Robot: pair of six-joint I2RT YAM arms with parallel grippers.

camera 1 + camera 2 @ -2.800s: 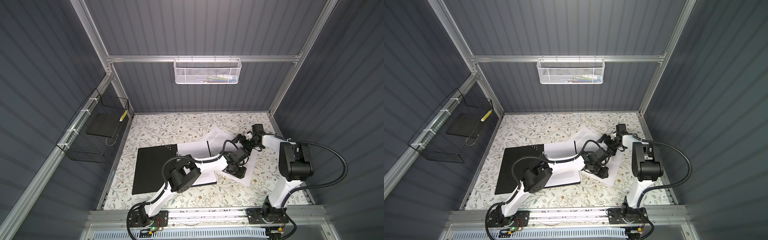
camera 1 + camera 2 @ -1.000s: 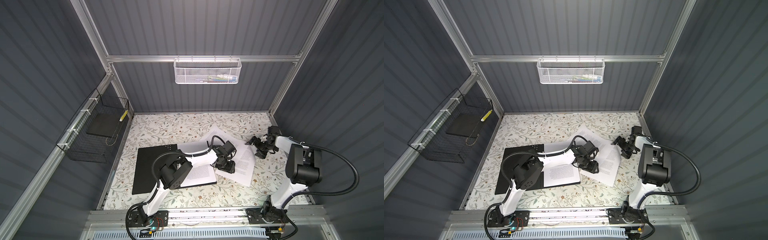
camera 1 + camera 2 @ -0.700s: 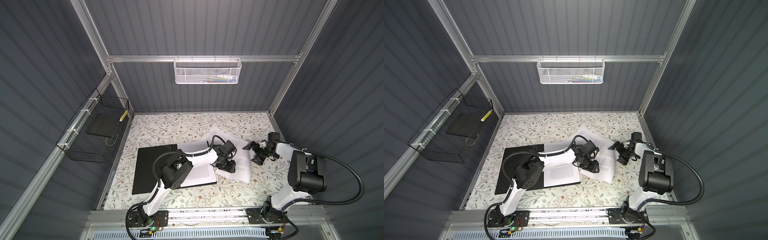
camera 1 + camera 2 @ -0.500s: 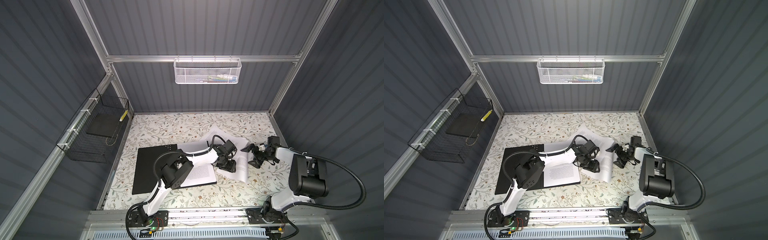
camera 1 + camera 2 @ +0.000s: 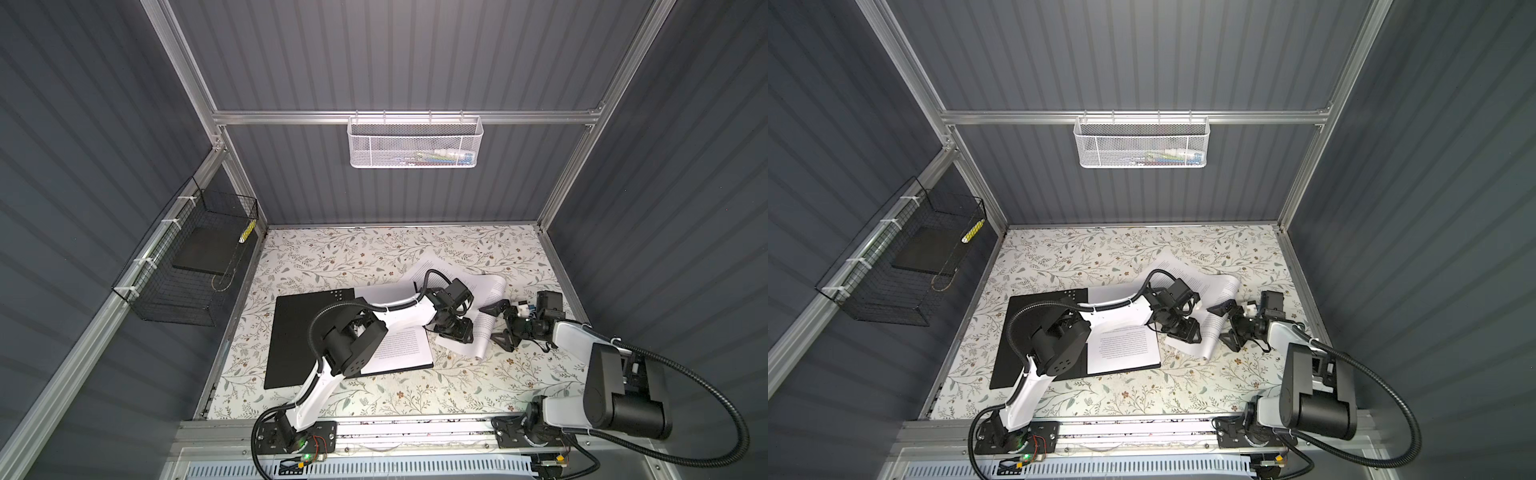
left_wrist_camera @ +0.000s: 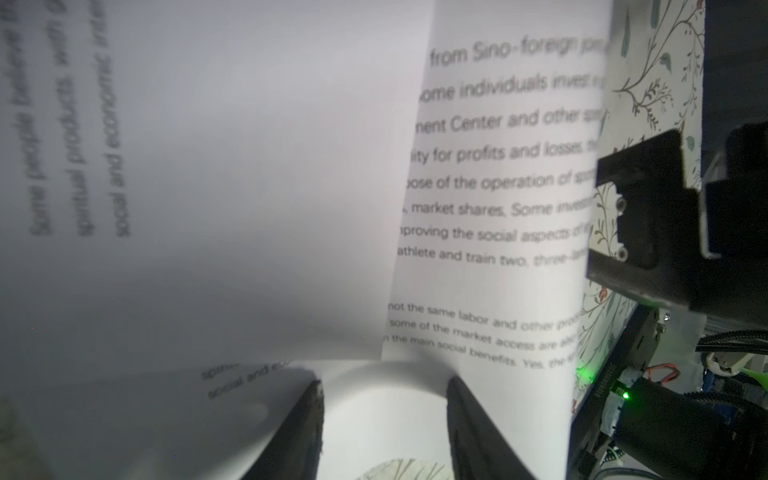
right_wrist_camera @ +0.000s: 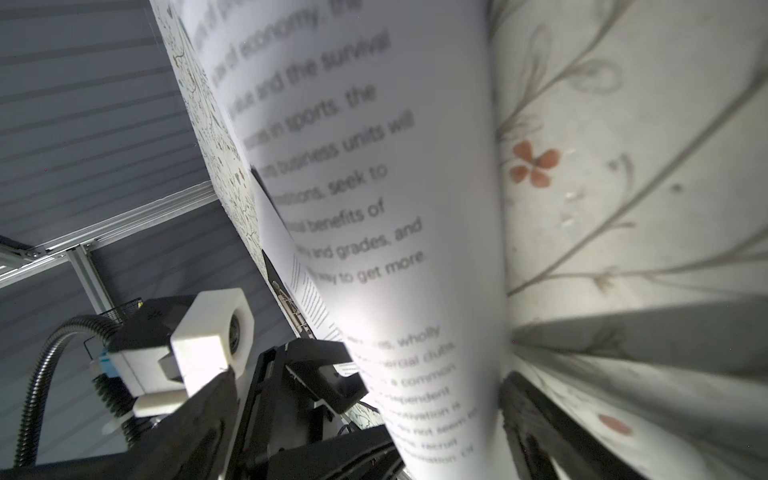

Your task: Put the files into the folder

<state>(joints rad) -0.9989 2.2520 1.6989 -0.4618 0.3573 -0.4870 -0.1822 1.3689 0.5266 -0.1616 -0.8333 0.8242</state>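
- White-paper step in hand, seemingly: gathering the loose files lying just right of the folder, which is open flat with one sheet inside.
- Pressing on them with the left gripper, half spread over a hump of paper; pinching or merely pressing, impossible to tell.
- Straddling the curled edge with the right gripper, spread wide, clamping nothing.
- Next likely needing: closing on that curl, sliding leftward without creasing.
- Working on a floral worktop inside grey ribbed walls.

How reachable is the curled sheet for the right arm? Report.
Likely yes: the right pincer stands open astride the sheet, whose raised edge curls up between its jaws; nothing blocks it.
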